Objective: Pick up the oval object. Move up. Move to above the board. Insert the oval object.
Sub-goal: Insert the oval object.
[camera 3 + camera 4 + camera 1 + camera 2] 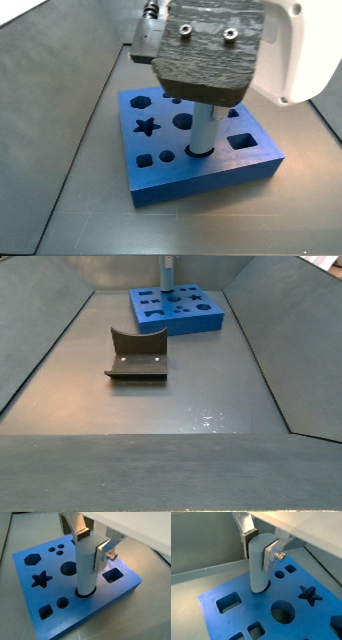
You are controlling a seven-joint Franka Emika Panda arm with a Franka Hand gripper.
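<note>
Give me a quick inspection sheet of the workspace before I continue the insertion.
Surface: grey floor, bare apart from the items below.
Job's things: oval object upright, its lower end in a hole of the board.
Clutter: fixture on the floor, apart from the board.
Gripper: gripper above the board, fingers closed on the oval object's upper part.
Cables: a black one by the gripper.
Surroundings: grey walls around the floor.

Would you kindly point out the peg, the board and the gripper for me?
peg [87,567]: wrist view, middle of its upright shaft.
board [201,175]: side view, blue front wall.
gripper [90,539]: wrist view, midway between the fingertips, which clamp the peg's top.
</note>
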